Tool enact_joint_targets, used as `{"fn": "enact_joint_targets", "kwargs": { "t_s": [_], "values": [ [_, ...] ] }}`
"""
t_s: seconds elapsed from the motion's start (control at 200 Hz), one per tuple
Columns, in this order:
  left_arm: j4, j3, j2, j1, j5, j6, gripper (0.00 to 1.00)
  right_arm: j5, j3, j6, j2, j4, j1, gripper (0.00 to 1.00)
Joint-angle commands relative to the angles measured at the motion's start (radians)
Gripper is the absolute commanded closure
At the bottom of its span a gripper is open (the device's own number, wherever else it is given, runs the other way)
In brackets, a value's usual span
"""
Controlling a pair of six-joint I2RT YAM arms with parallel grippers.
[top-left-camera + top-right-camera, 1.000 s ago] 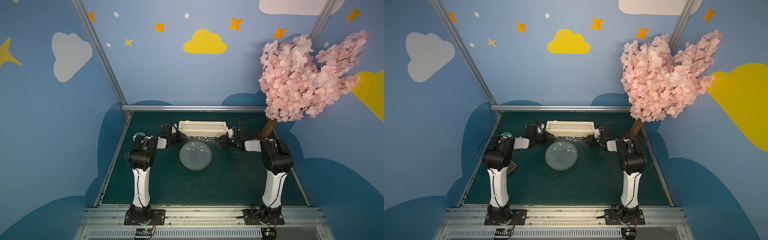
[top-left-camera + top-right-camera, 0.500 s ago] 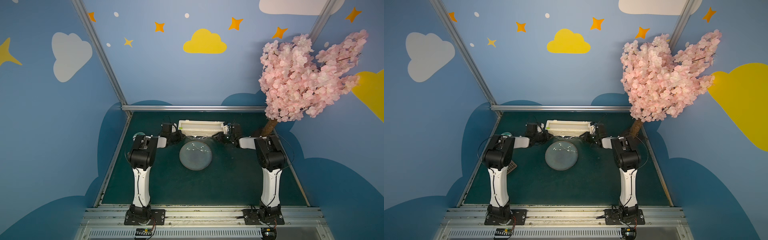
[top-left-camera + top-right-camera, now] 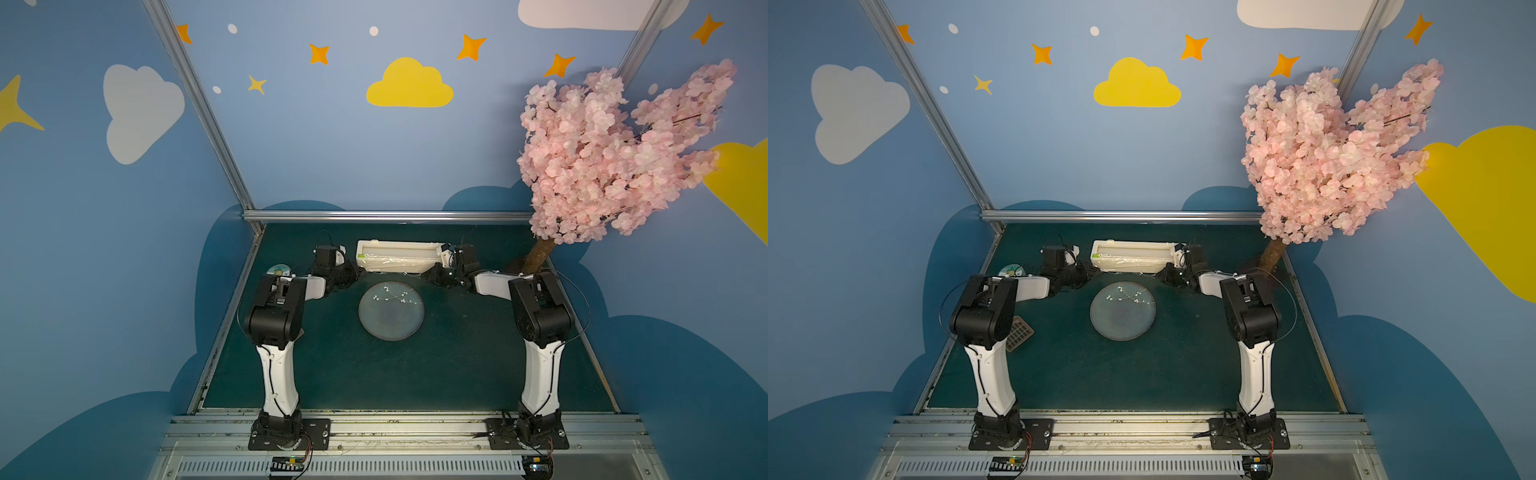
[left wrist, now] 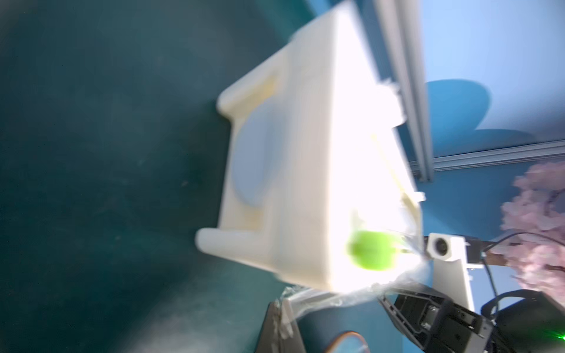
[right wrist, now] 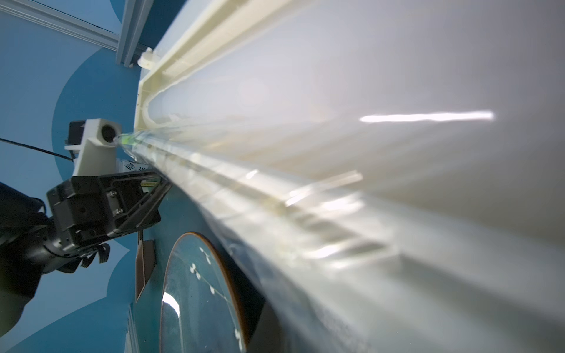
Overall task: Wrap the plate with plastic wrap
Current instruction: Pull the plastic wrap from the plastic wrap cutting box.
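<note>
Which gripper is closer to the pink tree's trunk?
The right. The right gripper is at the dispenser box end nearer the trunk; the left gripper is at the box's opposite end.

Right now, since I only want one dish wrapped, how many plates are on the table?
1. The plate lies on the table, just in front of the cream dispenser box. A second one could hardly be hidden.

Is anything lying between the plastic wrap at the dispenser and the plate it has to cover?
Nothing visible does. The plastic wrap sits at the dispenser box's near edge, and the plate lies just in front of it; only bare green mat separates them. The left gripper and right gripper are shut on its ends.
</note>
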State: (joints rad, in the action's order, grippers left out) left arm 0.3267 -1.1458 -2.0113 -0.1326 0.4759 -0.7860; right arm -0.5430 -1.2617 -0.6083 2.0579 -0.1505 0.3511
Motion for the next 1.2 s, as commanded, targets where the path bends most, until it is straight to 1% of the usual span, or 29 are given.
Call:
{"fn": "enact_joint_targets", "kwargs": {
  "t_s": [0.0,0.065,0.145,0.24,0.32,0.571,0.791,0.891,1.001,1.091,1.191],
  "values": [
    [-0.074,-0.012,0.109,0.008,-0.02,0.007,0.97,0.031,-0.028,-0.018,-0.124,0.119,0.008,1.0],
    [-0.126,-0.027,0.147,0.01,-0.051,0.018,0.97,0.047,-0.071,-0.022,-0.151,0.182,0.009,1.0],
    [-0.188,-0.051,0.173,0.021,-0.08,0.033,0.97,0.048,-0.151,-0.024,-0.142,0.271,0.013,1.0],
    [-0.241,-0.073,0.196,0.05,-0.075,0.032,0.97,0.041,-0.252,-0.026,-0.114,0.363,0.029,1.0],
    [-0.277,-0.078,0.225,0.074,-0.069,0.029,0.97,0.068,-0.326,-0.016,-0.098,0.439,0.051,1.0],
    [-0.374,-0.047,0.352,0.119,-0.095,0.059,0.97,0.058,-0.49,-0.044,-0.03,0.529,0.082,1.0],
    [-0.414,-0.022,0.423,0.119,-0.072,0.061,0.97,0.06,-0.515,-0.051,-0.039,0.555,0.101,1.0],
    [-0.405,0.018,0.466,0.103,-0.067,0.041,0.97,0.076,-0.512,-0.033,-0.054,0.581,0.098,1.0],
    [-0.417,0.032,0.502,0.073,-0.074,0.048,0.97,0.096,-0.522,-0.003,-0.071,0.613,0.079,1.0],
    [-0.422,0.027,0.505,0.049,-0.088,0.057,0.97,0.081,-0.553,0.01,-0.064,0.634,0.051,1.0],
    [-0.415,0.009,0.476,0.036,-0.095,0.057,0.97,0.07,-0.608,0.036,-0.045,0.668,0.032,1.0]
  ]
}}
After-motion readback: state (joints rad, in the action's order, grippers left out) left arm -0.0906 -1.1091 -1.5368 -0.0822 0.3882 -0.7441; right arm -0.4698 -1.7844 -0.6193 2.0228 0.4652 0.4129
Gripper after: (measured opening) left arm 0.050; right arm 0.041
